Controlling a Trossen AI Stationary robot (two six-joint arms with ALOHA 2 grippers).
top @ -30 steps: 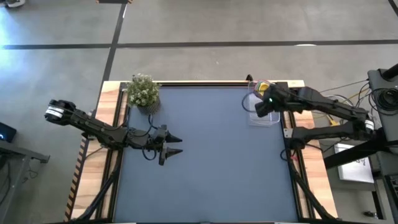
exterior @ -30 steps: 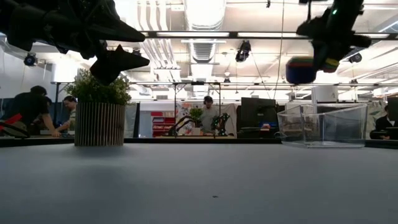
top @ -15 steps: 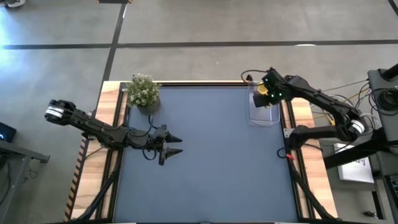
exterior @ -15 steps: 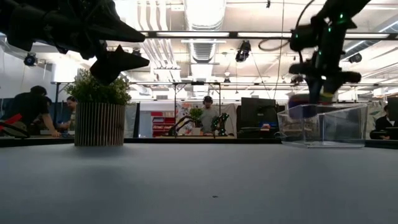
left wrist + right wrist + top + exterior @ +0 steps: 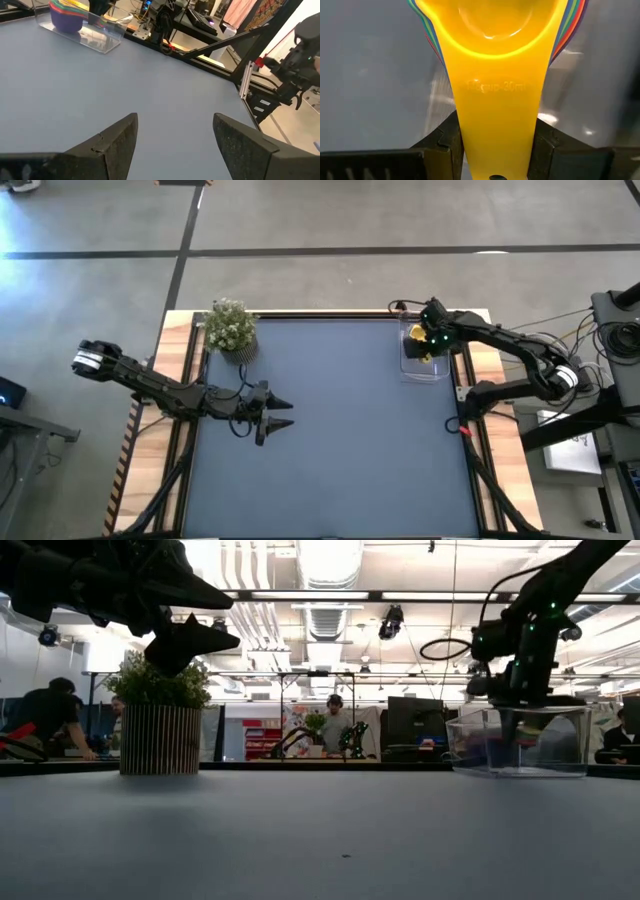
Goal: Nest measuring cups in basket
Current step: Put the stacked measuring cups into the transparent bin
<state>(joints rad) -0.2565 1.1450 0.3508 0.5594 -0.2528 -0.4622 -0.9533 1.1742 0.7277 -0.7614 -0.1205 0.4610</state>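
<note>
The measuring cups (image 5: 495, 30) are nested in one stack, the yellow one on top and a purple one (image 5: 67, 22) at the bottom. The stack is down inside the clear basket (image 5: 424, 366) at the table's far right corner. My right gripper (image 5: 495, 135) is shut on the stack and reaches down into the basket (image 5: 520, 745) from above. Whether the stack's bottom rests on the basket's floor, I cannot tell. My left gripper (image 5: 282, 412) hovers open over the table's left middle, far from the basket (image 5: 97, 35), with nothing between its fingers. My right gripper pinches the stacked flat handles, the yellow handle (image 5: 495, 100) uppermost, between its two fingers (image 5: 445, 142). The fingers close on the handle's two long edges and point steeply down. The cups hang below and ahead of the fingers, inside the basket's walls.
A small potted plant (image 5: 230, 326) stands at the table's far left corner. Wooden rails (image 5: 180, 380) run along both sides of the blue mat. People and benches show in the room beyond the table in the low view.
My right gripper, still shut on the stack, has swung over the basket and come down, tipping to point more steeply downward. The stack hung above the basket's rim a second ago and is now inside its walls.
</note>
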